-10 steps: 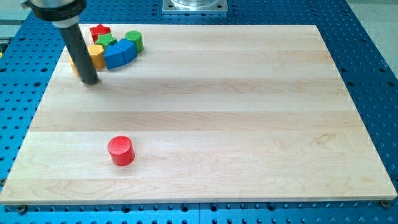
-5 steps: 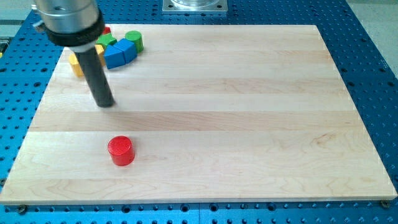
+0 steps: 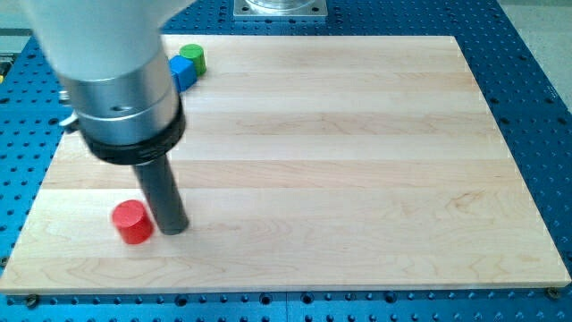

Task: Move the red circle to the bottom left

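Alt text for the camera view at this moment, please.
My tip rests on a wooden board, just right of a red cylinder near the bottom left. A green cylinder and a blue block sit at the top left, partly hidden by the arm.

place: robotics lab | evidence: blue perforated bench [image 3: 536,107]; pale wooden board [image 3: 340,152]; metal mount plate [image 3: 281,8]

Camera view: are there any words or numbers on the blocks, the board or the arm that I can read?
None: nothing can be read in this picture.
The red circle, the blue block and the green block have plain faces.
The wooden board shows only its grain.
The arm's rod, with my tip just to the view's right of the red circle, carries no label.
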